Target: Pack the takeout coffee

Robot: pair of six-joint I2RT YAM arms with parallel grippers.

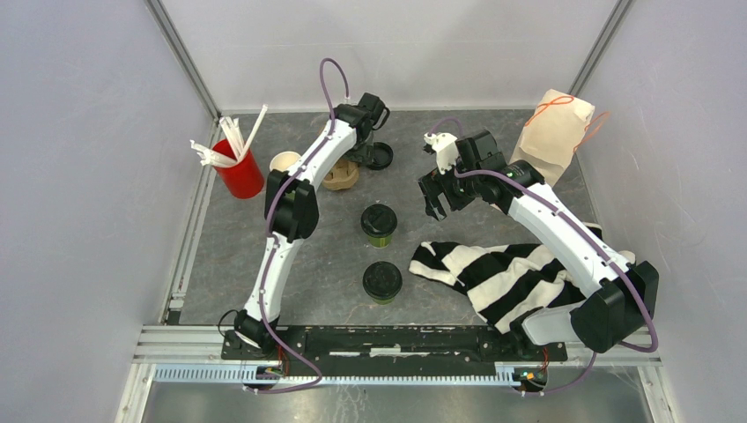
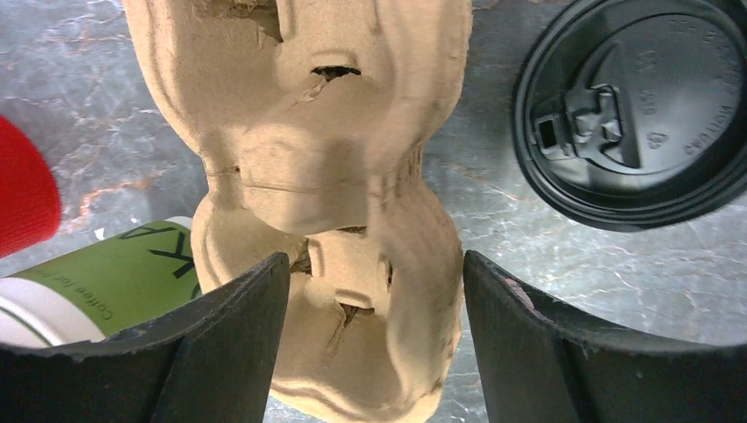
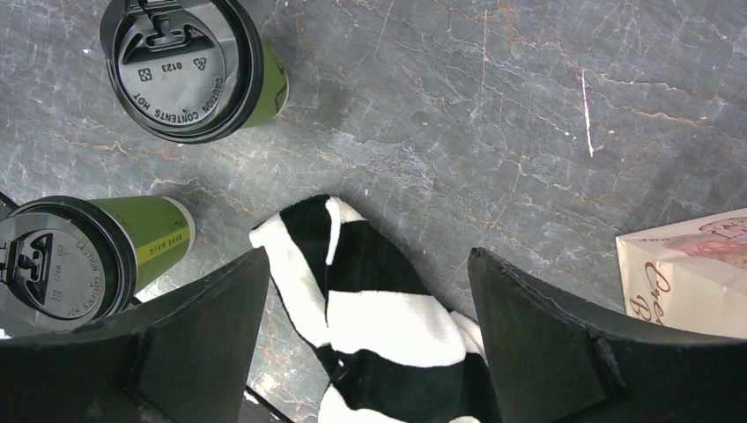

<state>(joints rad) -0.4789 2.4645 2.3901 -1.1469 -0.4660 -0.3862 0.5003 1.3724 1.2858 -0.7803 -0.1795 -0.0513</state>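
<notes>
Left gripper [image 2: 374, 260]: jaws spread wide, one finger on either side of the lower end of the pulp carrier [image 2: 335, 167]. Cannot tell whether they touch it; no grip visible.

Right gripper [image 3: 368, 256]: jaws spread wide, empty, hanging over the grey table [image 3: 493, 115]. The striped cloth [image 3: 370, 326] lies below, between the fingers.

Far lidded cup [image 1: 379, 222] and near lidded cup [image 1: 382, 280]: both upright at centre of the top view, one below the other, apart, just left of the cloth.

Left wrist view only:
- Loose black lid [image 2: 634, 115] at upper right, close up, apart from the carrier.
- Green wall of the lidless cup [image 2: 106, 282] at lower left, just beside the carrier.

Top view only:
- Red cup [image 1: 240, 172] with its straws, at left.
- Whole paper bag [image 1: 553, 132], at upper right.

Right wrist view only: moulded lettering on both cup lids, at the left of the frame.
</notes>
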